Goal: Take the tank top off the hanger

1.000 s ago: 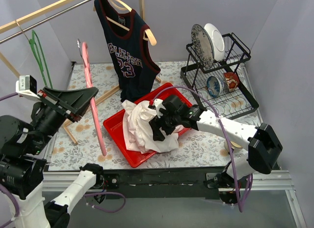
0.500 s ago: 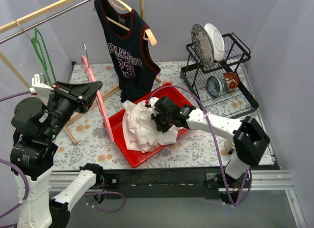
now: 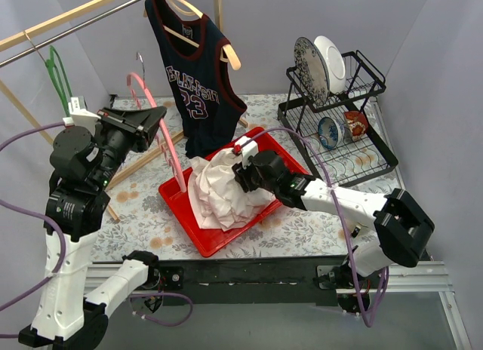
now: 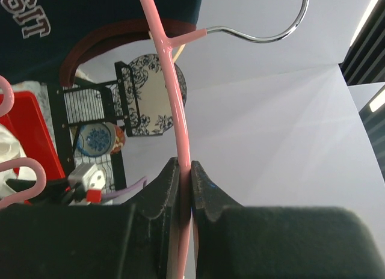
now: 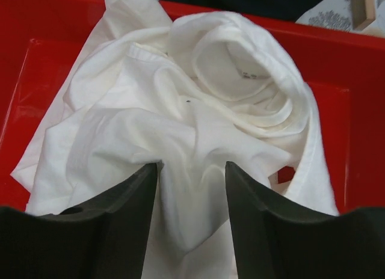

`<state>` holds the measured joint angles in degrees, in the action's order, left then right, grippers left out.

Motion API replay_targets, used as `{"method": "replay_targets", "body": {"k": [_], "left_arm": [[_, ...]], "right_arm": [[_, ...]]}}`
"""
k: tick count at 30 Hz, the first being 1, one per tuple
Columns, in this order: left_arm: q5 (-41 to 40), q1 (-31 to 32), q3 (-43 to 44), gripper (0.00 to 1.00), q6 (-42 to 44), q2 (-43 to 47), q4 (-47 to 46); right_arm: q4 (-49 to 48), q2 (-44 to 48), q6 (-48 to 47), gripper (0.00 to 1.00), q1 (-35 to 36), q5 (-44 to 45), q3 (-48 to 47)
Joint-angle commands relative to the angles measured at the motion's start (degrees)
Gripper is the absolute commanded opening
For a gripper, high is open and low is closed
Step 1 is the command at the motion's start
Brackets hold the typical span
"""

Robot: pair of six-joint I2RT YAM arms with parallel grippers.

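Note:
A white tank top (image 3: 219,190) lies crumpled in a red tray (image 3: 181,214), off the hanger. My left gripper (image 3: 155,118) is shut on the pink hanger (image 3: 172,146) and holds it in the air; the hanger's lower end hangs over the tray's left edge. In the left wrist view the hanger's pink bar (image 4: 173,92) runs up from between the closed jaws of the left gripper (image 4: 184,168). My right gripper (image 3: 245,169) is open and low over the tank top (image 5: 198,104). In the right wrist view the right gripper (image 5: 191,168) has its jaws astride a fold, inside the tray (image 5: 36,26).
A navy jersey (image 3: 198,75) hangs on a wooden hanger from the rail (image 3: 68,22) at the back. A green hanger (image 3: 56,75) hangs at the left. A black dish rack (image 3: 339,120) with plates stands at the right. A wooden frame bar (image 3: 147,155) lies on the table.
My left arm has lowered the pink hanger and swung it right, its lower end now at the tray. My right gripper has shifted up and back over the white cloth.

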<state>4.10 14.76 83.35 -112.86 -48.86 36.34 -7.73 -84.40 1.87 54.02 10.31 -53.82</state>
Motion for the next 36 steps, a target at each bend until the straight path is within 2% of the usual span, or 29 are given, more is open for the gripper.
{"method": "replay_targets", "body": {"k": [1, 2, 3, 6, 11, 18, 20, 25, 29, 33, 36], "left_arm": [[-3.4, 0.3, 3.0, 0.0, 5.4, -0.7, -8.2], [-3.4, 0.2, 3.0, 0.0, 6.1, -1.0, -10.0], [-5.1, 0.2, 3.1, 0.0, 8.3, -1.3, -11.0], [-8.7, 0.3, 7.0, 0.0, 10.5, -4.3, -9.8], [-8.8, 0.2, 12.4, 0.0, 13.7, -10.0, -12.1], [-4.2, 0.2, 8.4, 0.0, 5.9, -13.9, -17.1], [-1.8, 0.1, 8.4, 0.0, 5.2, -14.6, -18.6], [-3.4, -0.3, 12.1, 0.0, 6.8, -16.9, -17.8], [-2.8, -2.6, 13.9, 0.0, 6.5, -18.9, -18.2], [5.5, -8.3, 15.0, 0.0, 2.5, -22.1, -20.4], [5.0, -10.4, 14.0, 0.0, 2.0, -21.0, -22.0]], "right_arm": [[-0.6, -1.3, 3.0, 0.69, -0.1, 0.5, 0.3], [0.1, -0.6, 4.1, 0.94, -0.1, 1.0, 0.2], [0.6, 0.2, 4.7, 0.98, -0.1, 2.4, 0.6], [2.4, 4.6, 6.0, 0.99, -0.1, 3.6, 1.0], [7.6, 13.0, 8.5, 0.99, -0.1, 0.6, 0.2], [7.6, 22.8, 11.9, 0.99, -0.1, -2.3, 2.1], [10.4, 24.5, 12.0, 0.99, -0.1, -3.9, 1.1], [11.6, 28.4, 13.0, 0.98, 0.0, -7.3, -1.1], [11.1, 30.4, 13.7, 0.98, 0.0, -9.5, -1.4], [11.9, 31.2, 14.4, 0.99, 0.0, -9.9, -2.0], [11.2, 32.0, 14.8, 0.98, 0.0, -11.9, -1.5]]}}
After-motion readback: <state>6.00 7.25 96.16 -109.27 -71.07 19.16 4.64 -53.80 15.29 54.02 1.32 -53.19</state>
